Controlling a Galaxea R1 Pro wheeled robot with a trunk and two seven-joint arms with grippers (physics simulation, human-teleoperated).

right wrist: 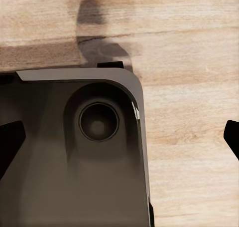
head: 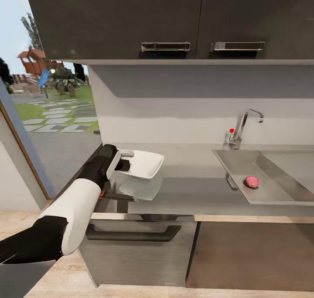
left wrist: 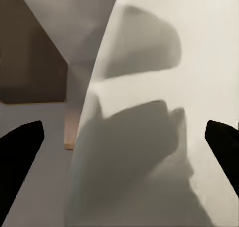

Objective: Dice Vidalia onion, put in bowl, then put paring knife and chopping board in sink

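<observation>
Head view, left to right. Left hand (head: 126, 158), mid-left of frame, is at the left rim of the bowl (head: 146, 163), which sits lifted and tilted above the counter (head: 196, 189); its reflection shows in the glossy top below. Fingers look clamped on the rim, but the grip pt is partly hidden, so prob. closed on it, not certain. In the left wrist view the white bowl wall (left wrist: 164, 112) sits between the two dark fingertips (left wrist: 20, 157).

Just below the forearm, a bit of red-orange w/ a dark blade: the paring knife (head: 117, 196), lying on the counter edge. Chopping board isn't clear from here.

Center-right: faucet (head: 242, 128), then the sink (head: 244, 160), w/ the onion (head: 251, 181) resting on its floor, lower left part of the basin.

Right wrist view: floor planks and the robot base (right wrist: 74, 152); right hand's fingertips wide apart, holding nothing.

Handling, my read: bowl is rigid, light, smooth, so a rim pinch can slip or swing; keep it level. Onion is round, firm, rolls; take it across its widest part from above. Knife: hold by handle only.
</observation>
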